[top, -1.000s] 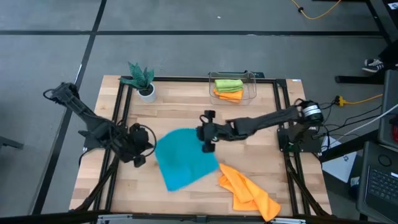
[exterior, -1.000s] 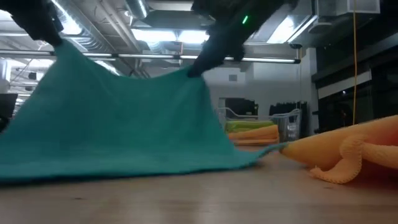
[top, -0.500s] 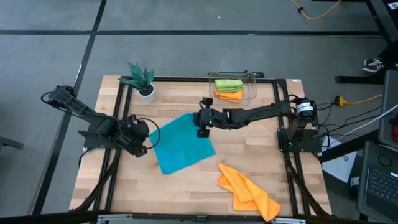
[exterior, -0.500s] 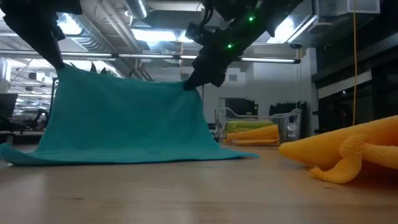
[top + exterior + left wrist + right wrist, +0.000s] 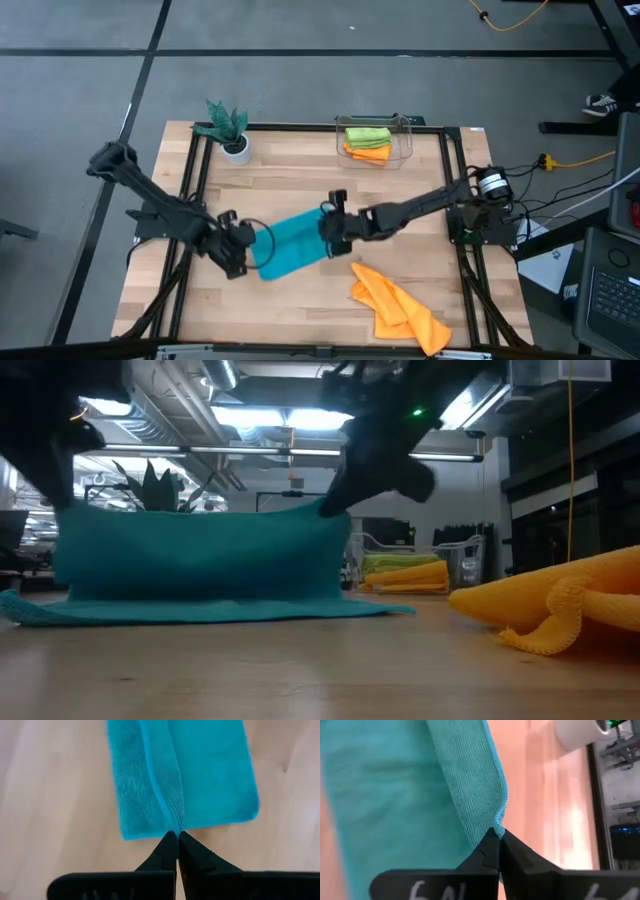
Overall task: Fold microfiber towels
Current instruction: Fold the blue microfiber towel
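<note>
The teal-blue microfiber towel (image 5: pixel 292 245) sits mid-table, doubled over. Its upper half hangs as a sheet (image 5: pixel 200 550) between my two grippers, and its lower half (image 5: pixel 210 610) lies flat on the wood. My left gripper (image 5: pixel 243 252) is shut on the sheet's left top corner, and my right gripper (image 5: pixel 331 234) on its right top corner. An orange towel (image 5: pixel 400 305) lies crumpled on the table at the near right. A lime green towel (image 5: pixel 367 134) rests on another orange one (image 5: pixel 367 152) in the clear bin. My left gripper pinches the teal towel's corner (image 5: pixel 175 822) between its two fingertips, coming steeply from above. The hemmed edge runs straight away from the fingers. The corner is raised, and the cloth below it lies on the table. My right gripper pinches the towel's other raised corner (image 5: pixel 500 817) at the hem between its two fingertips, slanting down from the table's right. The top edge (image 5: pixel 200 512) runs almost level and nearly taut to the left gripper.
The clear bin (image 5: pixel 405 140) stands at the far edge, and a small plant in a white pot (image 5: pixel 230 128) stands at the far left. Bare wood lies near the front edge, left of the crumpled orange towel.
Both grippers first carried the held edge toward the far edge. They then brought it back toward the near edge and lower. The towel has folded over on itself: its lower part has stayed on the table, and from above it now shows as a narrower band.
</note>
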